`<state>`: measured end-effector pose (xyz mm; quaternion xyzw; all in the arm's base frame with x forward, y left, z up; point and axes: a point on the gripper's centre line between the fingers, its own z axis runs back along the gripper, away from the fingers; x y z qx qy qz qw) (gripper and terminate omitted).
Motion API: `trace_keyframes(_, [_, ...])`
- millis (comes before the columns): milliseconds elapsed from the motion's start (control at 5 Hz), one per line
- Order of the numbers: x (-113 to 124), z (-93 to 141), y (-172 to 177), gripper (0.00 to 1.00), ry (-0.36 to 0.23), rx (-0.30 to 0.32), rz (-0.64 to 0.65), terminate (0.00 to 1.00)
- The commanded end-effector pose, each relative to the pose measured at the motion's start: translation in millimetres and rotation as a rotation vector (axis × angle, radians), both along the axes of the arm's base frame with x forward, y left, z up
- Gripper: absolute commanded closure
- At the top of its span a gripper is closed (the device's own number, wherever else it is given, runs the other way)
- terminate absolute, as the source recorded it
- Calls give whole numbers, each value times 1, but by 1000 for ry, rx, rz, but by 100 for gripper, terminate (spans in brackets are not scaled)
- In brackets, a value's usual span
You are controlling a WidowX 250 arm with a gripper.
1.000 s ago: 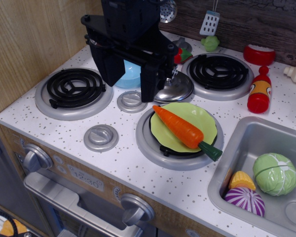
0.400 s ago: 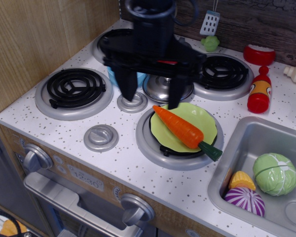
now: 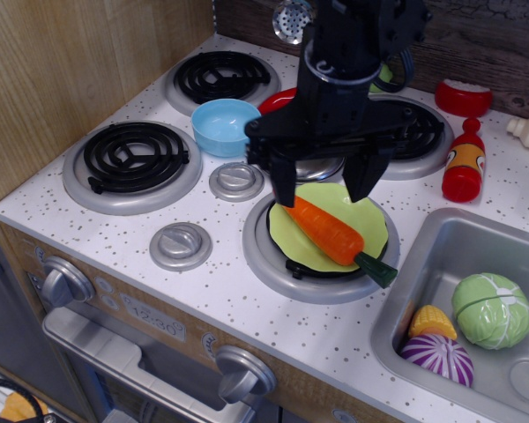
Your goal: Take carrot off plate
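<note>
The orange carrot [image 3: 328, 233] lies diagonally on the lime-green plate [image 3: 370, 220], its dark green stem tip [image 3: 376, 269] sticking out over the plate's lower right rim. The plate sits on the front right burner [image 3: 263, 257]. My black gripper [image 3: 324, 189] hangs open just above the far part of the plate. Its left finger [image 3: 283, 183] stands over the carrot's thin end and its right finger [image 3: 360, 179] over the plate's back. It holds nothing.
A light blue bowl [image 3: 223, 124] and a steel lid [image 3: 316, 166], partly hidden by the arm, lie behind the plate. Burner coils [image 3: 134, 155] are at left and back. A red bottle [image 3: 464, 163] stands right. The sink [image 3: 423, 264] holds toy vegetables [image 3: 491, 309].
My gripper has moved to the right and toward the front, from over the blue bowl and lid to above the plate's far half. The carrot and plate have not moved.
</note>
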<state>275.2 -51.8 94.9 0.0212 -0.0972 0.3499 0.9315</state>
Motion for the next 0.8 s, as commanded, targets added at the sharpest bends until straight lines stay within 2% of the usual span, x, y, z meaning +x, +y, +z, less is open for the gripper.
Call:
trace_keyframes(0, [26, -10, 0, 0, -69, -48, 96, 0])
trace_keyframes(200, [31, -20, -5, 0, -59, -65, 172, 0])
trace_keyframes(400, [33, -34, -6, 0, -107, -62, 230, 0])
trace_keyframes(600, [34, -44, -1, 0, -104, -95, 276, 0])
